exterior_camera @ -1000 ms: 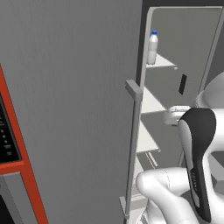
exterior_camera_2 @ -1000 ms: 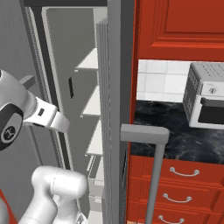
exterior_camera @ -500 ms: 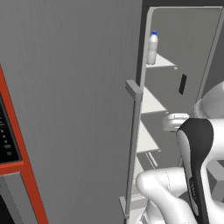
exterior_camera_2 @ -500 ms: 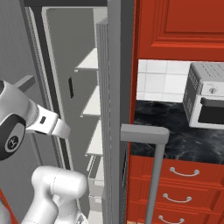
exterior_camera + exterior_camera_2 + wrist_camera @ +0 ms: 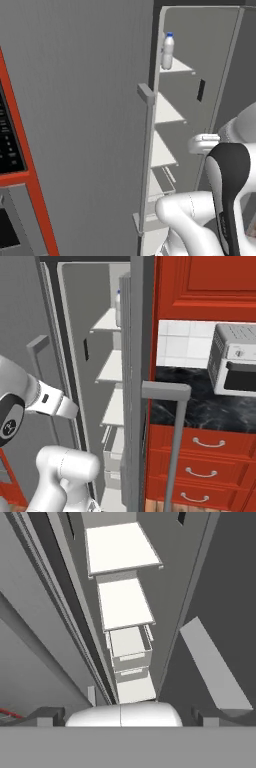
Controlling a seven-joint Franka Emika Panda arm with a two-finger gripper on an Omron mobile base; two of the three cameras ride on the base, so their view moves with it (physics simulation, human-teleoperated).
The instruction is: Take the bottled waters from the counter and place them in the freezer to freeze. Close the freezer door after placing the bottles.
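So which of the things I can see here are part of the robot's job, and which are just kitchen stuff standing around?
Part of the job:
- blue-capped water bottle, upright on the top freezer shelf
- freezer, standing open
- freezer door, not yet closed
- counter

Just standing around:
- toaster oven on the counter
- red drawers below it

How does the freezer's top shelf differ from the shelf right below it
The top shelf carries a bottled water with a blue cap, standing upright near its front edge; the shelf below holds nothing that shows. The top shelf sits above the small dark slot on the freezer's inner wall, while the lower shelf sits under it. Both are flat and white, set inside the grey freezer.
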